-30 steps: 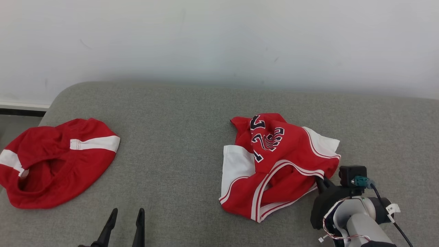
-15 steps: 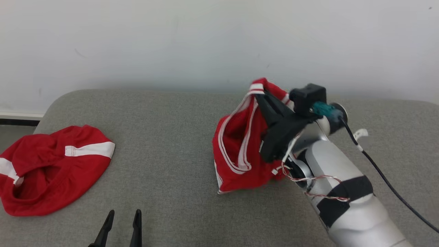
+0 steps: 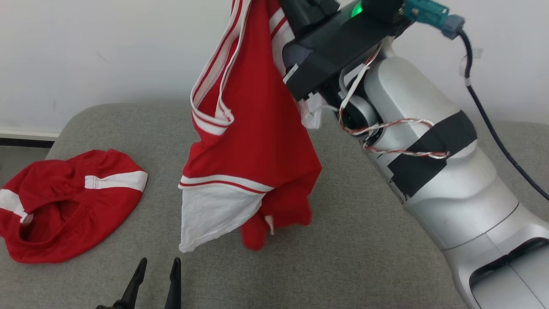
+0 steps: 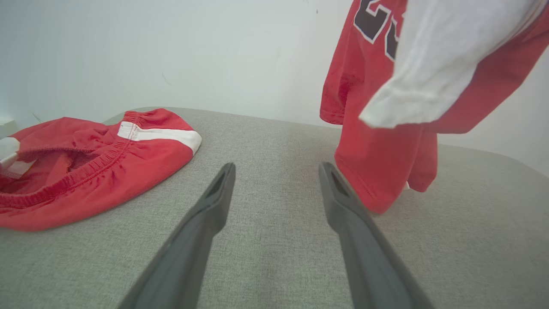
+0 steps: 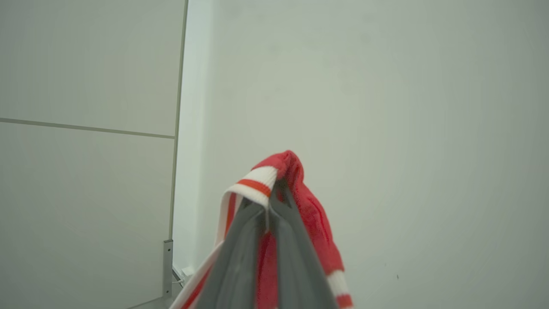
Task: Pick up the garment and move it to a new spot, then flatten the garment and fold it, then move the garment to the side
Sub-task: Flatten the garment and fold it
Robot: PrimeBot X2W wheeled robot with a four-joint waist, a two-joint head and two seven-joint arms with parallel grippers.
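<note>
The garment, a red jersey with white panels and striped trim, hangs in the air over the middle of the grey cushion. Its lowest folds dangle just above the fabric. In the right wrist view my right gripper is shut on the garment's striped edge, raised high against the wall. My right arm slants up from the lower right. My left gripper rests low at the front, open, with nothing between its fingers. The hanging garment is just right of it.
A second red piece of clothing with a white band and an elastic waist lies crumpled at the cushion's left end. A pale wall runs behind the cushion. A black cable trails from my right wrist.
My right arm has swung up and to the left, lifting the garment off the cushion's right side until it hangs over the middle. The left gripper has stayed put.
</note>
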